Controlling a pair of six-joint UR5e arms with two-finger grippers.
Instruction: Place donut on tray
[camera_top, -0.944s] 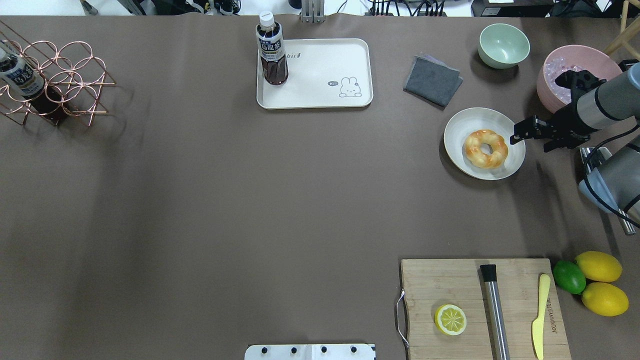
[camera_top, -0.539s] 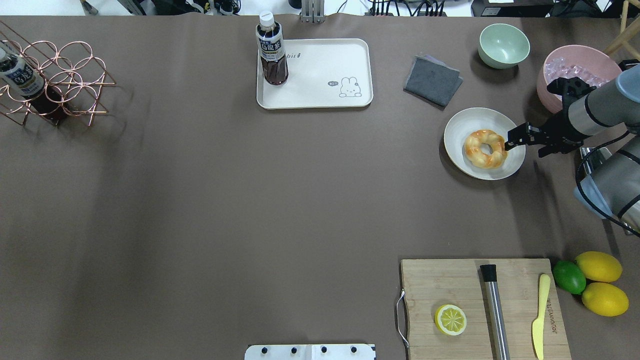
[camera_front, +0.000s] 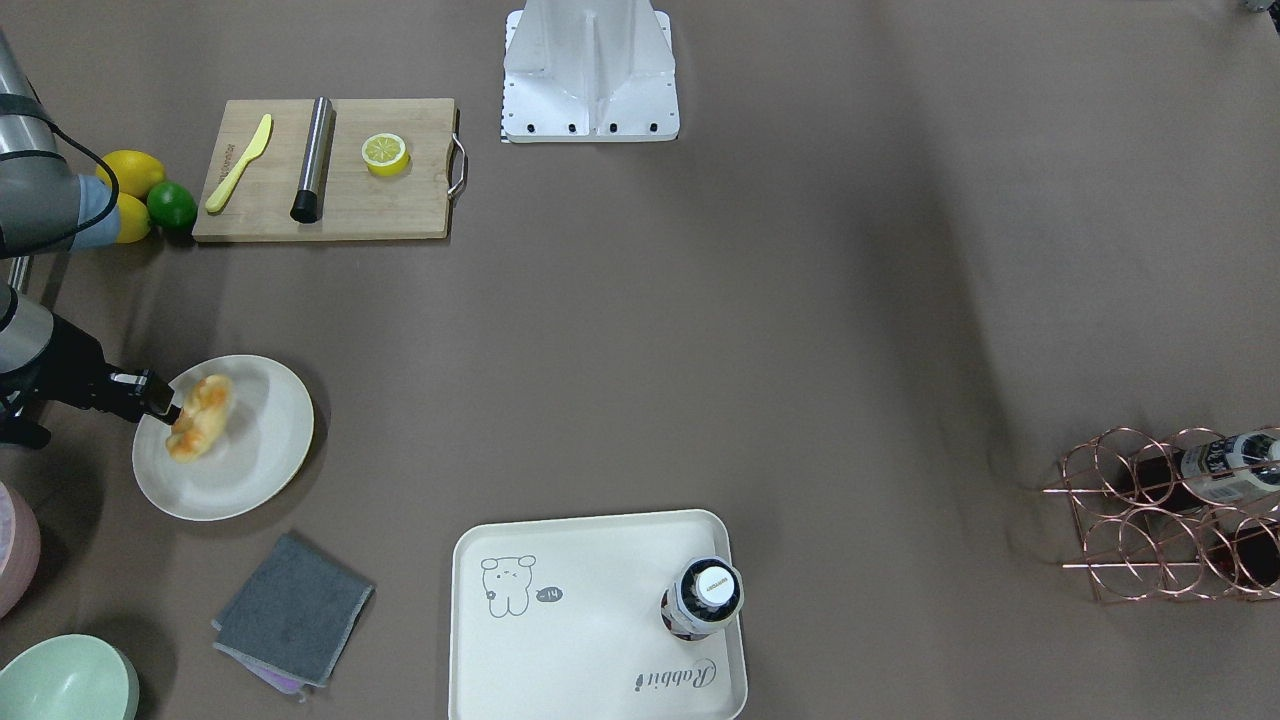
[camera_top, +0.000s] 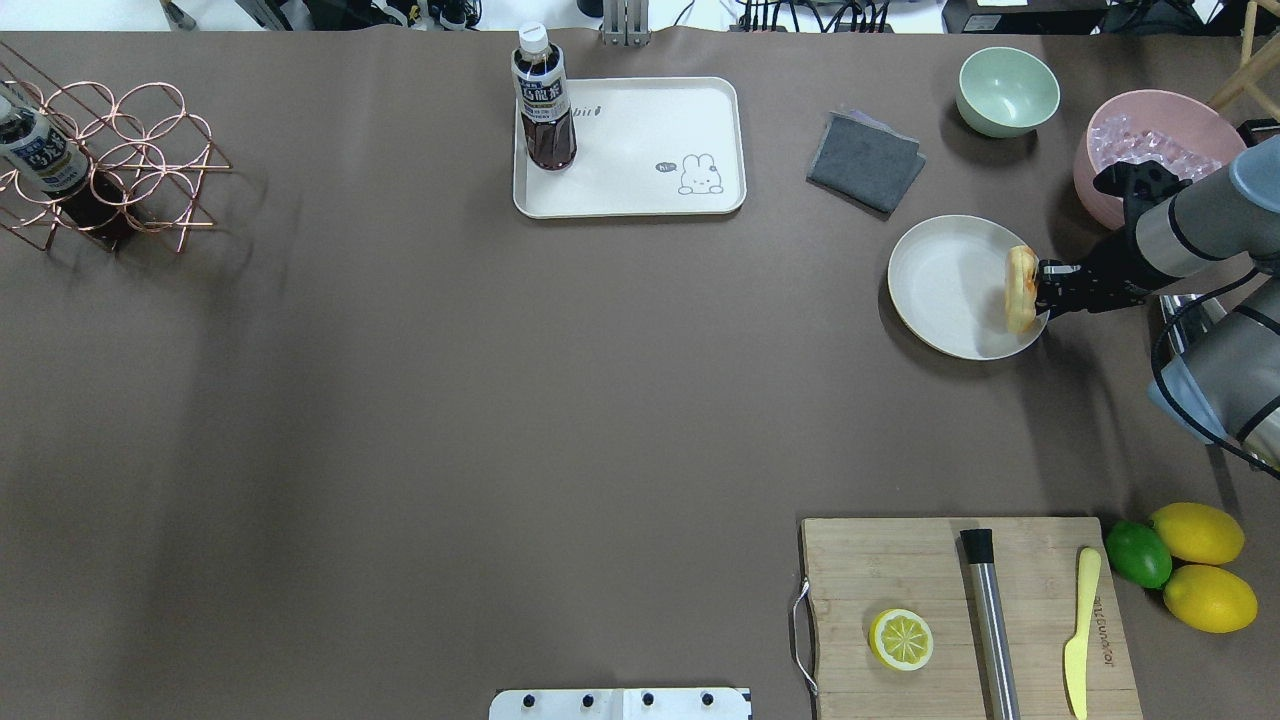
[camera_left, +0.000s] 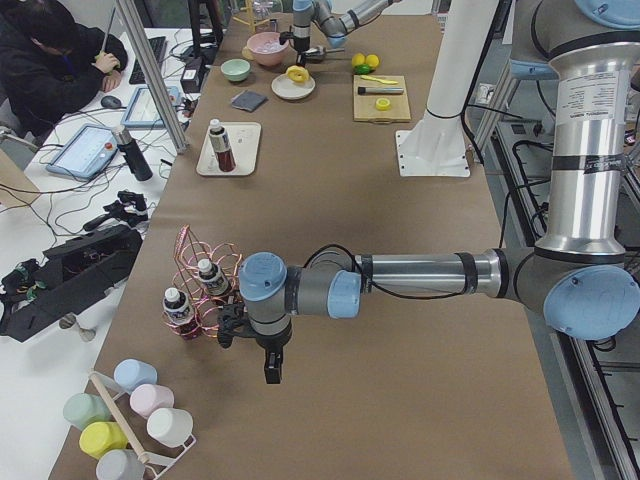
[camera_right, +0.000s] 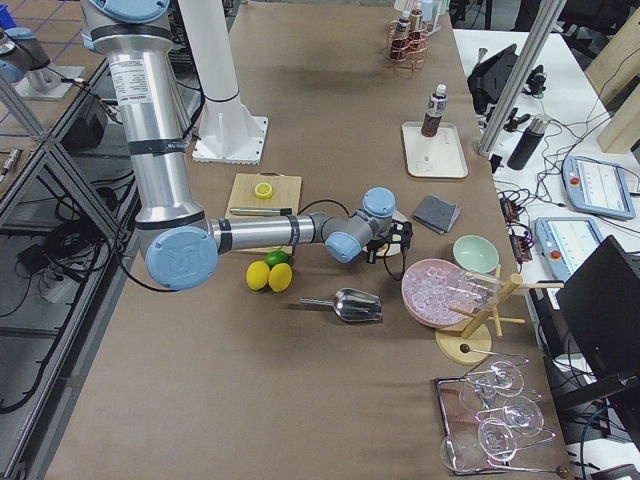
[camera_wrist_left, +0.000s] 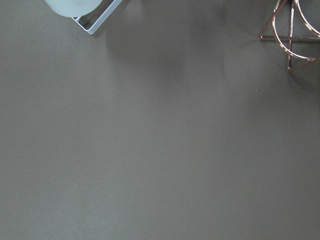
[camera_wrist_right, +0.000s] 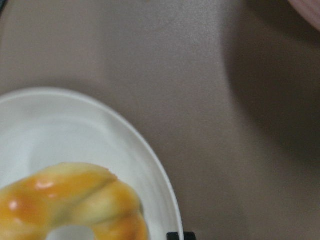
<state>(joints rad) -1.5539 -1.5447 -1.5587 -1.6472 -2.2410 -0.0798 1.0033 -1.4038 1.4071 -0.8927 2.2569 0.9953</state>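
The donut (camera_top: 1021, 289), golden with orange glaze, stands tipped up on edge over the right rim of a round off-white plate (camera_top: 945, 285). My right gripper (camera_top: 1042, 290) is shut on its right side. The front view shows the donut (camera_front: 200, 415) lifted at the gripper (camera_front: 165, 403) end over the plate (camera_front: 255, 450). The right wrist view shows the donut (camera_wrist_right: 70, 205) close up above the plate (camera_wrist_right: 125, 150). The cream tray (camera_top: 640, 130) with the bear drawing lies near the middle at the table's back, also in the front view (camera_front: 590, 600). My left gripper (camera_left: 272, 368) shows only in the exterior left view, so I cannot tell whether it is open or shut.
A dark tea bottle (camera_top: 543, 100) stands on the tray's left corner. A grey cloth (camera_top: 865, 160), a green bowl (camera_top: 1007, 90) and a pink bowl of ice (camera_top: 1160, 140) lie near the plate. A cutting board (camera_top: 900, 560) and a copper rack (camera_top: 110, 160) sit farther off.
My right gripper moved in to the donut's right edge, shut on it and tipped it up from flat onto its edge at the plate's right rim.
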